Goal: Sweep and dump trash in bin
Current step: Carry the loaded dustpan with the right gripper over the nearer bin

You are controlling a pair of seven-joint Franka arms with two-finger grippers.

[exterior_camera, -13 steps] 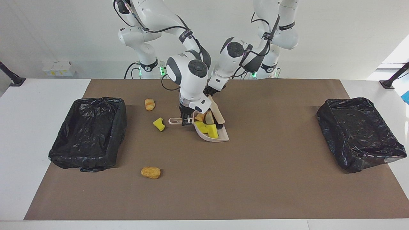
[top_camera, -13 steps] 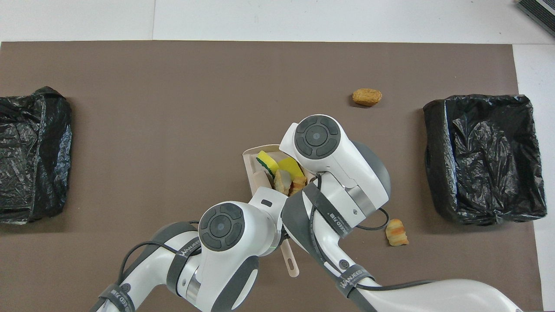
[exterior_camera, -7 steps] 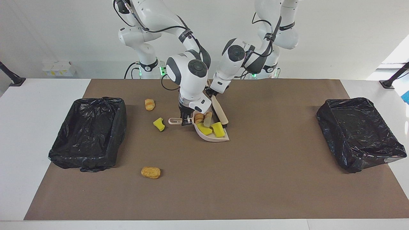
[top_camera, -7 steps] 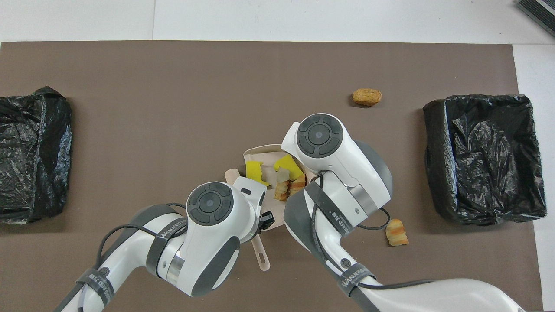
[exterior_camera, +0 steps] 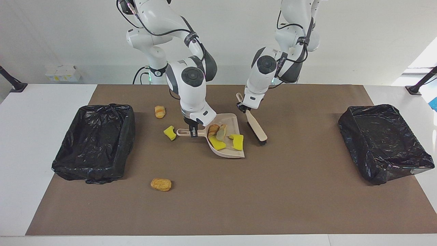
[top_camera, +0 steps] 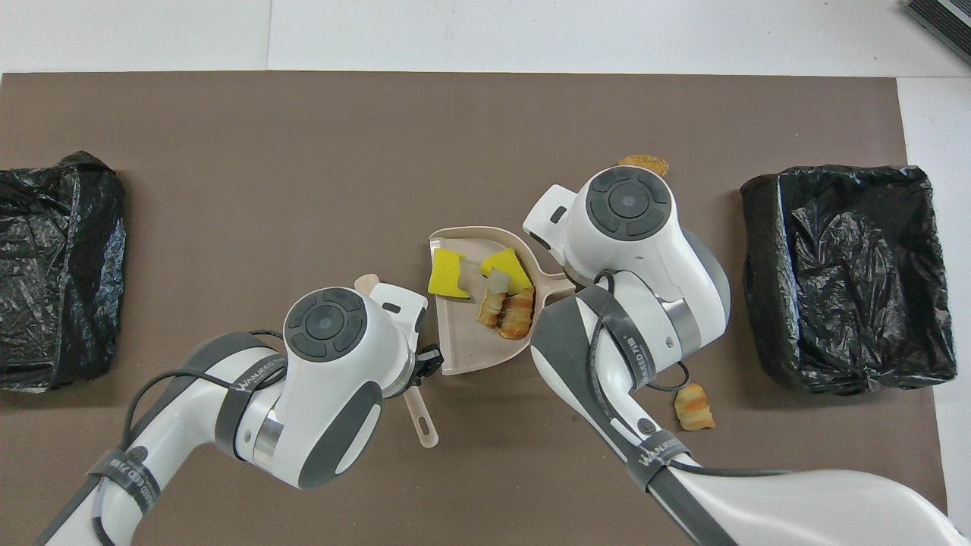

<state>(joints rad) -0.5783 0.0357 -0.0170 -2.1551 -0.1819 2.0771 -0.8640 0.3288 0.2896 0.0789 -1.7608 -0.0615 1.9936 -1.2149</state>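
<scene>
Brown mat (exterior_camera: 290, 191): dustpan (exterior_camera: 228, 150) mouth toward robot's left

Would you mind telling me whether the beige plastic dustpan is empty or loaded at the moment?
Loaded, partly. The beige plastic dustpan holds two yellow sponge chunks and some golden-brown and pale scraps; other scraps lie on the brown mat.

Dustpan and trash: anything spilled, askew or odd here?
Nothing spilled. Four scraps sit inside the dustpan, held by the right claw. Three pieces lie loose on the mat: a yellow chunk by the handle, a bread lump and a brown lump.
</scene>
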